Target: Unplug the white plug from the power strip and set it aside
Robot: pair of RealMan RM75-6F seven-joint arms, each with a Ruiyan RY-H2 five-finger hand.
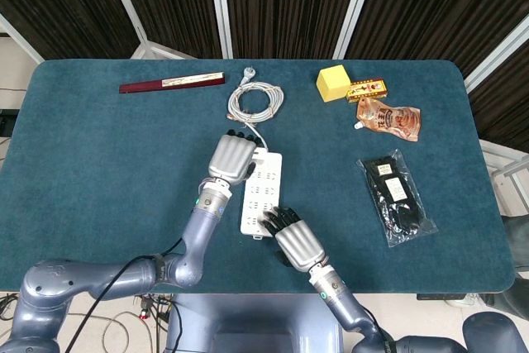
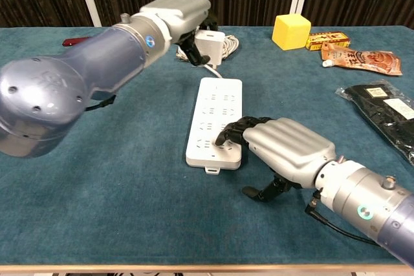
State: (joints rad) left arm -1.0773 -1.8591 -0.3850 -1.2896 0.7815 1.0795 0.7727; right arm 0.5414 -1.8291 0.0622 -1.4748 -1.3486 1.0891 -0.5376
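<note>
The white power strip [image 1: 263, 196] [image 2: 218, 111] lies lengthwise in the middle of the table. My left hand [image 1: 231, 157] [image 2: 183, 16] is over its far end and grips the white plug [image 2: 210, 46]. In the chest view the plug looks lifted clear of the strip, beyond its far edge. In the head view the hand hides the plug. The strip's white cable runs back to a coil [image 1: 256, 103]. My right hand [image 1: 297, 241] [image 2: 284, 150] presses its fingertips on the strip's near end, with the thumb off to the side on the table.
A yellow block [image 1: 333, 83] [image 2: 291, 31], a snack box [image 1: 368, 88] and an orange pouch [image 1: 388, 117] lie at the far right. A black packet [image 1: 397, 196] lies at the right. A dark red bar [image 1: 171, 83] lies at the far left.
</note>
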